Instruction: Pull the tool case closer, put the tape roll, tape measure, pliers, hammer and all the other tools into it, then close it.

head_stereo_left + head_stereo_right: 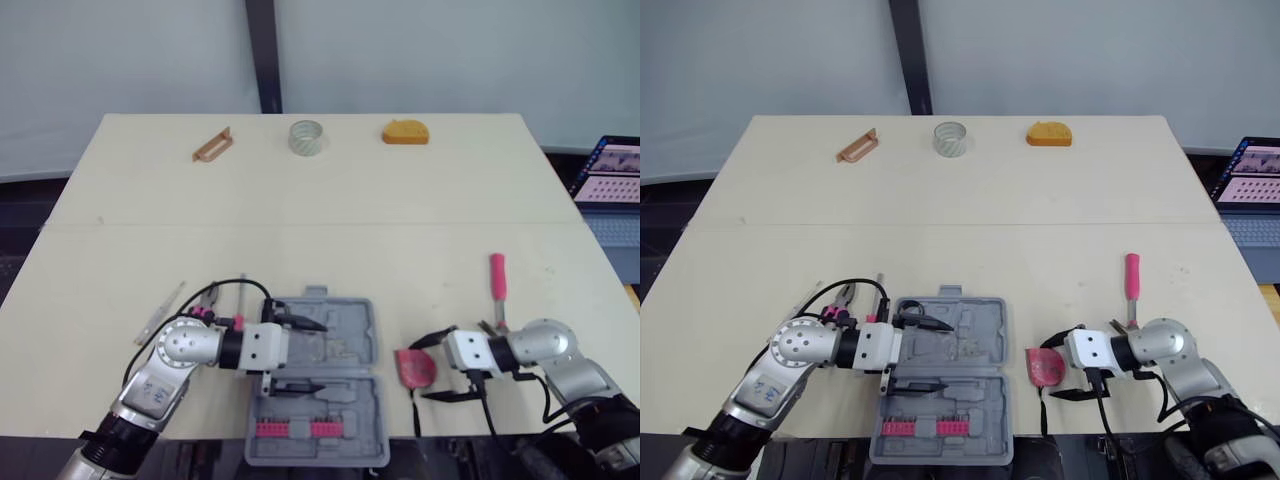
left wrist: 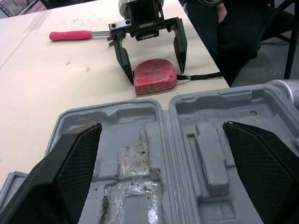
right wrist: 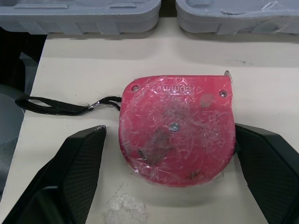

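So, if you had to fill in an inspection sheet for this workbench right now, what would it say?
Surface: beige table, bare in the middle.
Job's things: grey tool case open at the near edge; red tape measure just right of it; tape roll, orange item and tan tool along the far edge; red-handled tool on the right; pale slim tool on the left.
Clutter: nothing seen.
Hands: left hand open over the case; right hand open, fingers either side of the tape measure.
Cables: black cable looping off the left arm.
Surroundings: laptop right of the table.
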You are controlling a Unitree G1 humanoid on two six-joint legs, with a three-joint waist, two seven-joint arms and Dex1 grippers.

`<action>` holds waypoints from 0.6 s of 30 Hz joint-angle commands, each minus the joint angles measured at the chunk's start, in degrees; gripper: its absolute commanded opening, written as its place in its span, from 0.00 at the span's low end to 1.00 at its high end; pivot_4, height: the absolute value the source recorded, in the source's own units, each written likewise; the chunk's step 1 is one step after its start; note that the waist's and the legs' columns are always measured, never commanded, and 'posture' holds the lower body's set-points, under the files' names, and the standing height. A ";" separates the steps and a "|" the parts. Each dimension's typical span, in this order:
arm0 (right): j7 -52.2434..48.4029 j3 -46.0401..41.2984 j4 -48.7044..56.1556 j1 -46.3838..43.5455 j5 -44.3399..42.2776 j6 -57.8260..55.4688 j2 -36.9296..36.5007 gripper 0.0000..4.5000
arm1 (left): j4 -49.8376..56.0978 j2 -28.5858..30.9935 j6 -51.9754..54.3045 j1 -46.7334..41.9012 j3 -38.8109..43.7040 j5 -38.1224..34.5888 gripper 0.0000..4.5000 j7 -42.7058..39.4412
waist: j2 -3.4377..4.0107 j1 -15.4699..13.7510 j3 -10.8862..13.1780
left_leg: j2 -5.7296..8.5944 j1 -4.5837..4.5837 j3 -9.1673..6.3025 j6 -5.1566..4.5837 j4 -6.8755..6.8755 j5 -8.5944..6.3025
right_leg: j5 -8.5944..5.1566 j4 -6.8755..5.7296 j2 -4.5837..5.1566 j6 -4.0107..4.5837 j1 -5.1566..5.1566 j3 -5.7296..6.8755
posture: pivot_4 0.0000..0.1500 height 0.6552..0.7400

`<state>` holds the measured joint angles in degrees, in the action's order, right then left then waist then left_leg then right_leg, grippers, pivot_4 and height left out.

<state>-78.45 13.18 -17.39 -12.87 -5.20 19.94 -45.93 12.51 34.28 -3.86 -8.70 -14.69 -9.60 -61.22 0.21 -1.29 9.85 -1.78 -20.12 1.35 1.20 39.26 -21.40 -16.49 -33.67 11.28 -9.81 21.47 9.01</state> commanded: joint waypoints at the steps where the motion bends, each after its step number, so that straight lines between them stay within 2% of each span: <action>1: 0.91 -0.36 -0.28 -0.58 0.06 0.48 0.57 0.87 | 1.33 -0.31 -0.46 -0.14 -0.52 0.06 1.00 0.37 | 0.00 0.00 0.00 | 0.00 0.00 0.00 0.00 0.00 0.00 | 0.00 0.00 0.00 0.00 0.00 0.00 | 1.00 1.00; 3: 0.97 -0.57 0.03 -0.59 -0.30 -0.24 0.71 0.70 | 1.45 -0.39 -0.33 -0.17 -0.57 0.08 1.00 0.48 | 0.00 -0.02 0.00 | 0.00 0.00 0.00 0.00 0.00 0.00 | 0.00 0.00 0.00 0.00 0.00 0.00 | 1.00 1.00; 4: 0.94 -0.61 0.19 -0.58 -0.45 -0.50 0.73 0.65 | 1.47 -0.41 -0.30 -0.17 -0.58 0.08 1.00 0.51 | 0.00 -0.03 0.00 | 0.00 0.00 0.00 0.00 0.00 0.00 | 0.00 0.00 0.00 0.00 0.00 0.00 | 1.00 1.00; 10: -0.15 -1.83 4.97 0.47 -3.19 -6.52 -0.97 0.65 | 1.23 -0.38 -0.15 0.07 -0.03 0.30 1.00 1.20 | 0.01 -0.04 0.00 | 0.00 0.00 0.00 0.00 0.00 0.00 | 0.00 -0.01 0.00 0.00 0.00 0.00 | 1.00 1.00; 14: 0.31 -2.94 16.67 -0.48 -5.89 -19.81 -4.39 0.65 | 0.58 0.05 0.14 0.02 1.56 0.15 1.00 2.25 | 0.02 -0.06 0.01 | 0.00 -0.01 0.00 0.00 0.02 0.00 | 0.00 -0.02 0.00 0.00 0.01 -0.01 | 1.00 1.00; 18: 4.06 -2.58 26.88 -6.28 -6.79 -34.45 -4.43 0.65 | -0.42 0.02 0.29 -0.29 2.85 -0.01 1.00 3.40 | 0.04 0.19 0.02 | -0.02 0.00 0.00 0.00 0.01 0.00 | 0.00 -0.05 -0.01 0.00 0.05 -0.01 | 1.00 1.00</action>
<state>-76.10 11.87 4.37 -17.44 -10.51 -8.74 -50.34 12.25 34.25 -3.57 -8.89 -13.25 -9.07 -58.58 0.24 -1.10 9.87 -1.81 -20.12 1.35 1.21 39.27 -21.40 -16.49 -33.73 11.27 -9.81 21.52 9.00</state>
